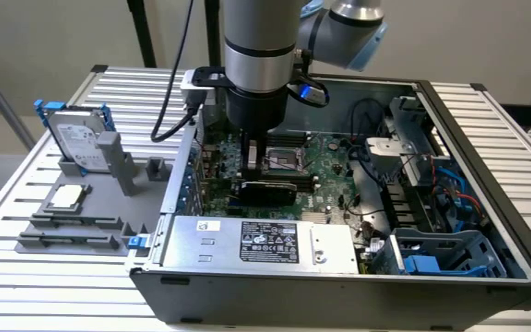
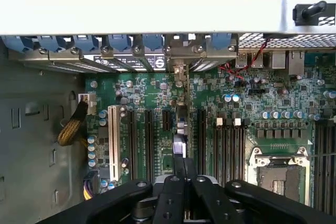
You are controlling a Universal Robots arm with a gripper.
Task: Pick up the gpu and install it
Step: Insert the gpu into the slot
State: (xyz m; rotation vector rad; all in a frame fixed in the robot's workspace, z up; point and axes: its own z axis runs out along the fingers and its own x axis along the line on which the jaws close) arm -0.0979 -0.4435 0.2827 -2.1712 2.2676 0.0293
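The gpu [image 1: 265, 191] stands upright on the large green motherboard [image 1: 325, 155] inside the open computer case, its black cooler facing the exterior view. In the wrist view the gpu [image 2: 180, 127] shows edge-on as a thin strip, running from its silver bracket at the case's rear slots down to my fingers. My gripper [image 1: 254, 173] reaches straight down into the case and sits directly over the card's top edge. In the wrist view the gripper [image 2: 184, 167] is shut, its black fingertips [image 2: 176, 174] pressed together over that edge. I cannot tell whether they touch the card.
A silver hard drive in a blue frame [image 1: 77, 131] and a grey fixture [image 1: 72, 232] lie outside the case at the exterior view's left. The power supply [image 1: 256, 242], the CPU socket [image 2: 278, 174], loose cables [image 1: 376, 162] and a blue drive cage [image 1: 441, 256] surround the card.
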